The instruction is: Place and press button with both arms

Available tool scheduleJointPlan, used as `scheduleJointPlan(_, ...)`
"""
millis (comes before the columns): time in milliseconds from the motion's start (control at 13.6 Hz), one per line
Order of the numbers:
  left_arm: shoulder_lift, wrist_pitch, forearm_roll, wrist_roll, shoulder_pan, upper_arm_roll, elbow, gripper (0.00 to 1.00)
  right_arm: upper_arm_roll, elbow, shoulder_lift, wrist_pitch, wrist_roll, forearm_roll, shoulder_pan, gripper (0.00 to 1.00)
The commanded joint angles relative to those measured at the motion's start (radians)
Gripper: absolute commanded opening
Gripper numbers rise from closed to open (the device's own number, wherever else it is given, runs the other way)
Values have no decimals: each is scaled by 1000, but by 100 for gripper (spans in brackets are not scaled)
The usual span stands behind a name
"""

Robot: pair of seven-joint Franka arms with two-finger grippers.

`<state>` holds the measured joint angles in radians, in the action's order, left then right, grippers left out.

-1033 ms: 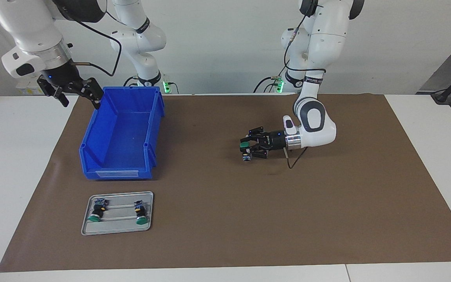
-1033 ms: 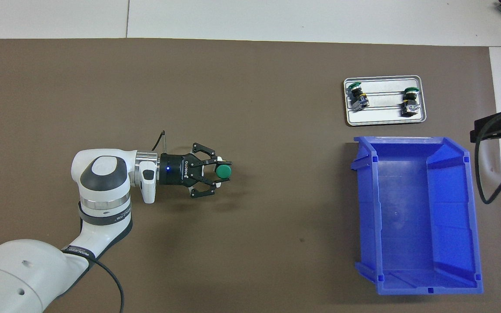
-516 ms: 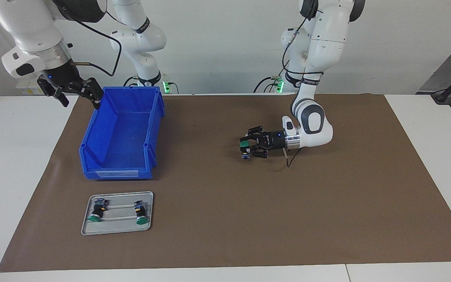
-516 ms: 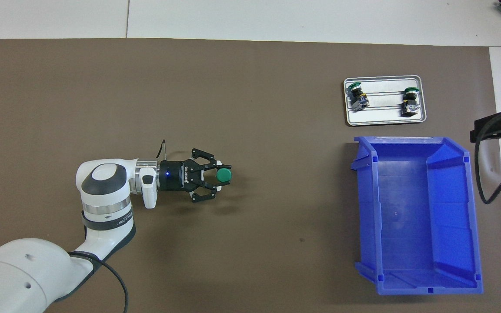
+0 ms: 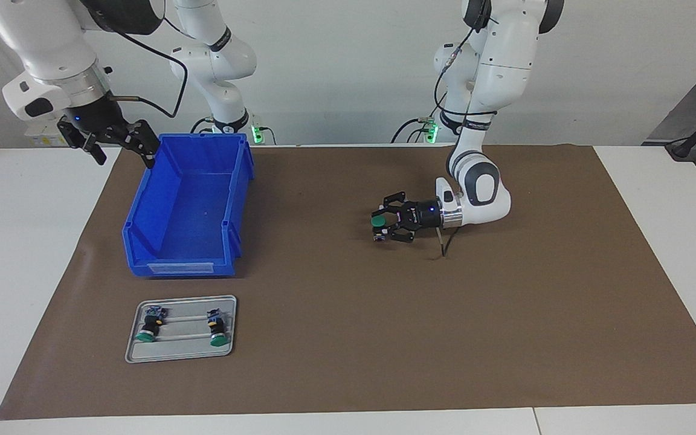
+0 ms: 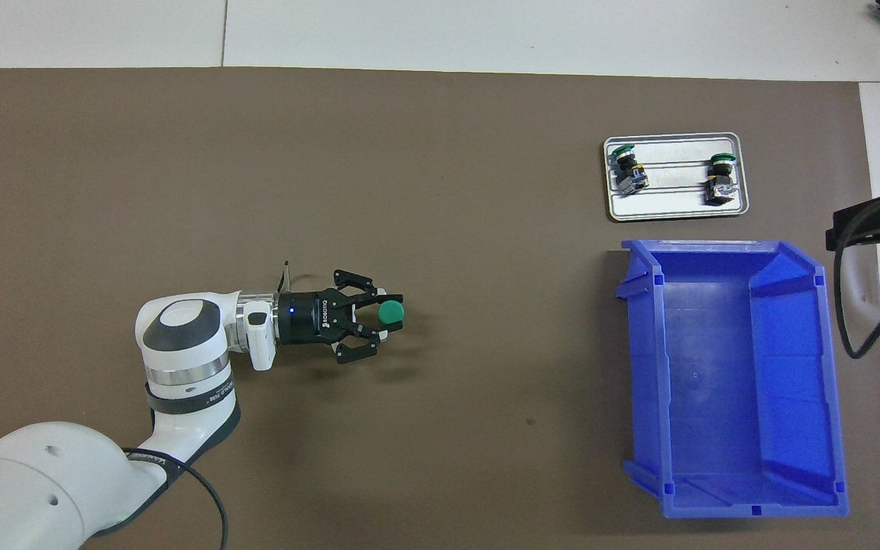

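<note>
Three buttons: one green-capped button [image 5: 377, 222] in the left gripper [image 5: 379, 228], two more on a tray [image 5: 181, 351].
Held button: cap up, body downward, upright between the fingers; it hangs low over the brown mat [image 5: 348, 338] near the table's middle, and whether its base touches the mat cannot be told.
Left gripper: clamped on the held button's body, wrist lying level, pointing toward the right arm's end of the table, which is 3 o'clock in the overhead view [image 6: 385, 315].
Left arm: comes in from 7 o'clock in the overhead view, elbow bent above the mat.
Right gripper [image 5: 119, 145]: fingers spread apart, holding nothing, up in the air at the corner of the blue bin [image 5: 142, 205] at the right arm's end, about 10 o'clock in the facing view; this arm waits.
Blue bin: open-topped, on the mat toward the right arm's end; at 9 o'clock from the held button in the facing view.
Tray: grey metal, farther from the robots than the bin, just beside the bin's low front wall.
Tray buttons: first spare button [image 5: 146, 330] and second spare button [image 5: 217, 333] lie on their sides, well apart, green caps pointing away from the robots.
</note>
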<state>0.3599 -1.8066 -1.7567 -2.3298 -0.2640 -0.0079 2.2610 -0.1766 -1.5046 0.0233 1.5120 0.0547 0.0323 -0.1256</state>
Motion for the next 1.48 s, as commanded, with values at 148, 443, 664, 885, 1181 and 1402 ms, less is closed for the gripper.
scheduleJointPlan(148, 5, 18, -29, 10, 19, -4, 22, 0, 5, -14, -16, -7, 5, -6, 3, 100)
scheduleJointPlan(443, 46, 32, -37, 6, 20, -6, 9, 0, 5, -14, -16, -7, 5, -5, 3, 100)
scheduleJointPlan(664, 71, 36, -46, -3, 26, -18, -6, 0, 5, -14, -16, -7, 5, -6, 3, 100)
scheduleJointPlan(885, 80, 36, -46, -3, 31, -21, -15, 0, 5, -16, -16, -7, 5, -6, 3, 100)
scheduleJointPlan(1181, 80, 33, -41, -5, 52, -26, -20, 0, 5, -16, -16, -7, 5, -6, 3, 100)
scheduleJointPlan(1402, 82, 21, -41, -8, 52, -26, -26, 11, 5, -16, -16, -7, 5, -6, 3, 100)
